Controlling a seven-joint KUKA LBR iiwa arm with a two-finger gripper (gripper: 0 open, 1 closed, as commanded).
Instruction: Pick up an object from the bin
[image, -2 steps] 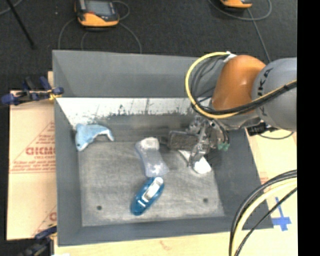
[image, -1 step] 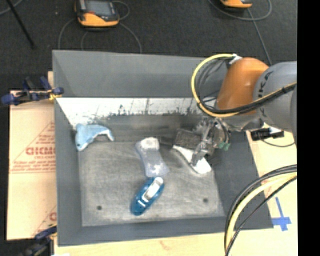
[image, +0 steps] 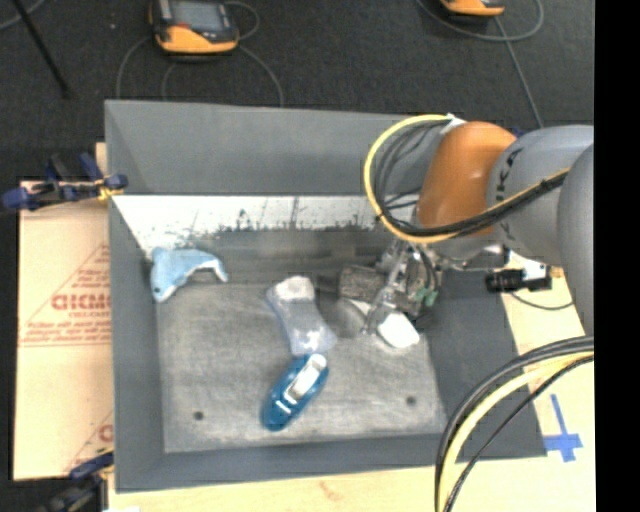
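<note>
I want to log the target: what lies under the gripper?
A small white object lies just below the gripper, at the right of the bin floor. The arm covers its upper part.

- One pale blue floppy scrap (image: 180, 268).
- One clear wrapper (image: 296, 306) with something white inside.
- One blue bottle (image: 293, 392).
- One small white lump (image: 400, 333).
- One grey lump (image: 354, 283), hard to make out.

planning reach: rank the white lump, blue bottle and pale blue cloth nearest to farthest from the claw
1. white lump, beside the claw, right side
2. blue bottle, lower middle
3. pale blue cloth, far left back corner
</note>
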